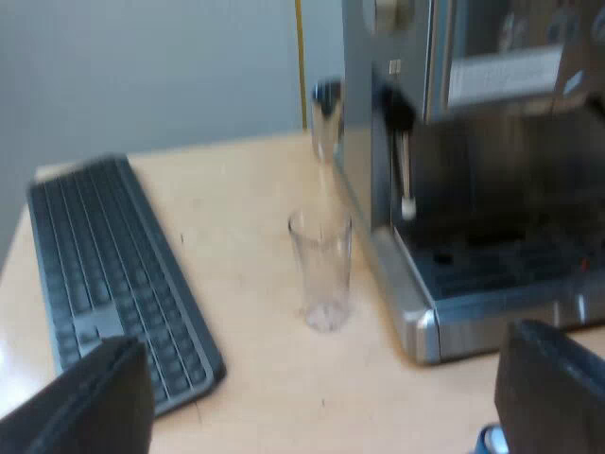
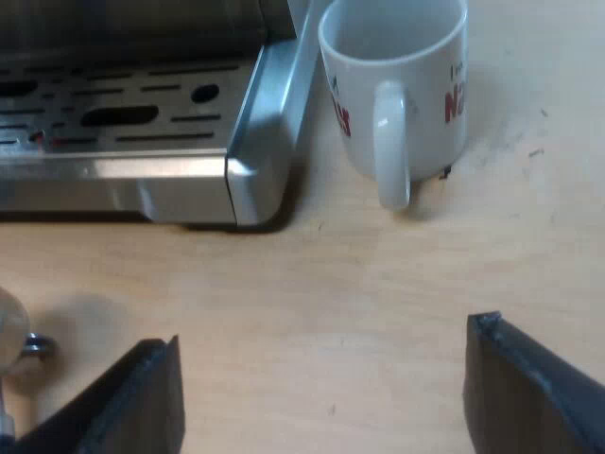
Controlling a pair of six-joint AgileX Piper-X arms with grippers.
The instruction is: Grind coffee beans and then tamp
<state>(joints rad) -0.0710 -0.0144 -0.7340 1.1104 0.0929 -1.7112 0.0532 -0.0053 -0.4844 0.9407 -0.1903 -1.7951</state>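
Observation:
An empty clear measuring glass [image 1: 322, 270] stands upright on the wooden table beside the espresso machine [image 1: 473, 170], close to its drip tray corner. My left gripper [image 1: 326, 374] is open, its black fingers [image 1: 95, 402] wide apart a little short of the glass, with nothing between them. A small blue piece [image 1: 491, 440] shows by one finger. A white mug [image 2: 397, 90] with red lettering stands by the drip tray [image 2: 123, 113], handle towards me. My right gripper [image 2: 323, 345] is open over bare table, short of the mug.
A dark keyboard [image 1: 109, 284] lies on the table, across the glass from the machine. A metal jug [image 1: 326, 118] stands behind the glass against the machine's side. A shiny metal part [image 2: 14, 336] lies near one right finger.

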